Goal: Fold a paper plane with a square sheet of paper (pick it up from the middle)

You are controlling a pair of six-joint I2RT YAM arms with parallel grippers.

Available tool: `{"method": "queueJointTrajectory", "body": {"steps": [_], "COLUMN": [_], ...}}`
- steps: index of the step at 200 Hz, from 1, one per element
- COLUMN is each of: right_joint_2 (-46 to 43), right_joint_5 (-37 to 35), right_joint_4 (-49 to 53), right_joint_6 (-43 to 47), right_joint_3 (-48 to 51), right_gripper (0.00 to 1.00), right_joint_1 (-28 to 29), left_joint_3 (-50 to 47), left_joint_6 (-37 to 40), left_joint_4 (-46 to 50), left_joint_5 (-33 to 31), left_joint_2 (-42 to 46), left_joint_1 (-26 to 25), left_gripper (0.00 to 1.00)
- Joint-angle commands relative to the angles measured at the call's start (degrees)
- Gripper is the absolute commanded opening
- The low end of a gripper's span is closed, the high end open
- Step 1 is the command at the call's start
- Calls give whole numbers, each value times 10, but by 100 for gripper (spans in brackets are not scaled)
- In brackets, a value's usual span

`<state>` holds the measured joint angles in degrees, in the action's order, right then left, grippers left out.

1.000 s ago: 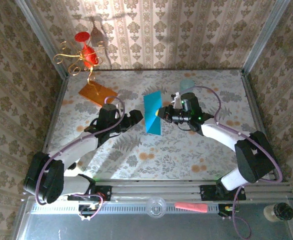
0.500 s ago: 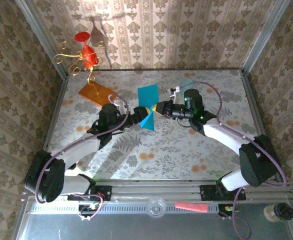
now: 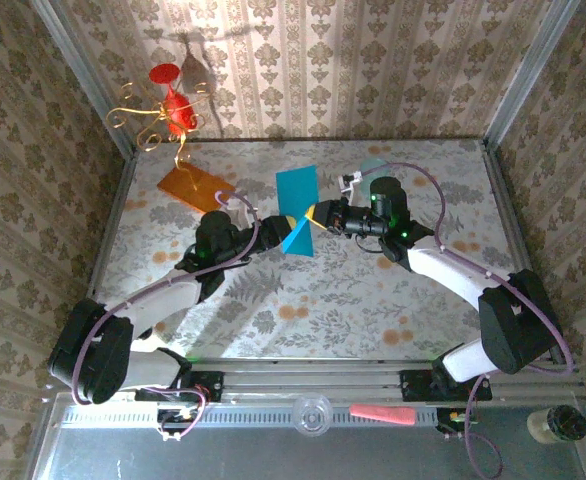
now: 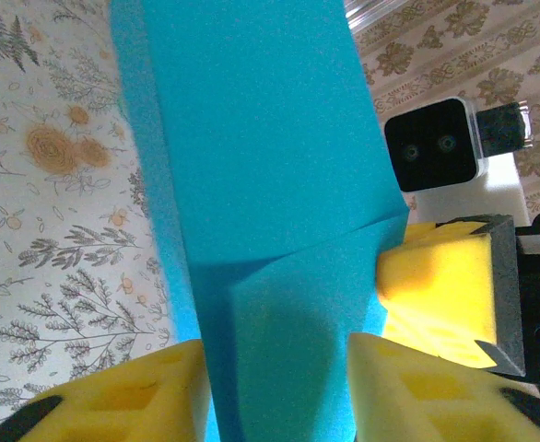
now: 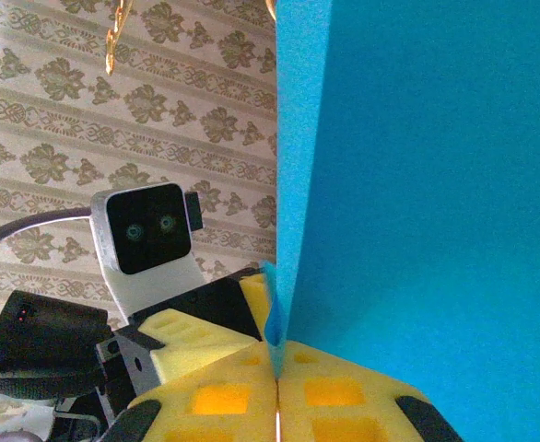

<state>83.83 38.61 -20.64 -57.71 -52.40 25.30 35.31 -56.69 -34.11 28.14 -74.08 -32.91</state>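
Observation:
The square sheet of paper point(image 3: 298, 205), teal and creased, is held upright above the floral table point(image 3: 373, 290) between the two arms. My right gripper point(image 3: 318, 216) is shut on its edge; the closed yellow pads point(image 5: 276, 368) pinch a thin fold of the paper point(image 5: 417, 184). My left gripper point(image 3: 279, 233) faces it from the left. Its yellow fingers point(image 4: 132, 396) stand apart with the lower, folded part of the paper point(image 4: 270, 230) spanning the gap between them. The right gripper's pad point(image 4: 436, 295) shows at the paper's right edge. A paper plane is out of view.
An orange slab point(image 3: 195, 186) lies at the back left, with a red and gold ornament point(image 3: 168, 110) behind it. A pale mint cup point(image 3: 373, 166) stands behind the right arm. Wallpapered walls close in three sides.
The right gripper lifted the paper and turned it. The left gripper moved in around the paper's lower part, and its fingers came closer together.

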Motion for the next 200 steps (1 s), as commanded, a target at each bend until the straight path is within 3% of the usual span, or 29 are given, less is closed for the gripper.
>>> {"method": "queueJointTrajectory", "body": {"steps": [1, 46, 94, 138, 154, 171, 200], "right_joint_2": [-13, -10, -3, -8, -17, -25, -37], "right_joint_5": [11, 9, 2, -34, -64, -106, -190], "right_joint_4": [-12, -4, 17, 97, 148, 208, 305], "right_joint_6": [-8, -6, -4, 22, 46, 77, 125], "right_joint_3": [6, 10, 12, 2, -1, -8, -26], "right_gripper": [10, 10, 18, 44, 51, 56, 61], "right_joint_1": [-4, -7, -13, -24, -32, -39, -41], "left_joint_3": [-6, -11, -2, 1, 15, 54, 162], "left_joint_6": [9, 11, 38, 68, 107, 176, 286], "left_joint_4": [-21, -25, 29, 83, 157, 295, 568], "left_joint_5": [-12, -19, -23, -30, -46, -96, -274], "left_joint_2": [18, 22, 25, 35, 47, 58, 41], "left_joint_1": [6, 10, 17, 32, 35, 33, 5], "left_gripper": [38, 26, 11, 2, 1, 0, 0]}}
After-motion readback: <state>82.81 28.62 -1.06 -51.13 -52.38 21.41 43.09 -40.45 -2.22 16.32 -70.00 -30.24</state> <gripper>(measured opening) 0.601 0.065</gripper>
